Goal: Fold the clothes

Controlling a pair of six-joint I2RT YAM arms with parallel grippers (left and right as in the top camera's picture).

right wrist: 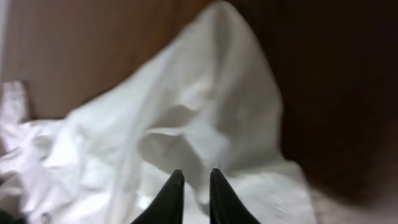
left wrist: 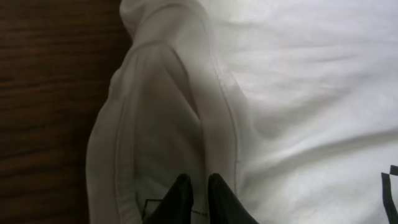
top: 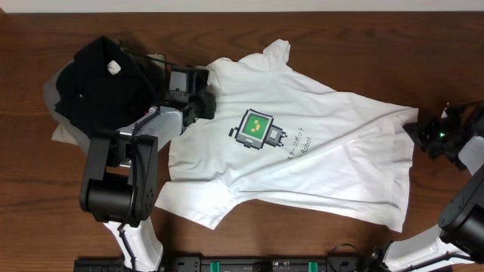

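The clothes, a white T-shirt [top: 340,166] with a green-and-grey robot print [top: 257,130], lie spread flat across the middle of the table. My left gripper [top: 203,106] sits at the shirt's collar. In the left wrist view its fingertips [left wrist: 198,180] stand almost together, at the collar fabric beside a seam. My right gripper [top: 416,132] is at the shirt's right edge. The right wrist view shows its tips [right wrist: 196,174] nearly closed, with a raised fold of white cloth [right wrist: 205,118] running between them.
A black folded garment [top: 98,75] with a white tag [top: 113,66] lies at the back left on a grey garment [top: 60,132], touching my left arm. Bare wooden table [top: 378,45] surrounds the shirt. Arm bases stand along the front edge.
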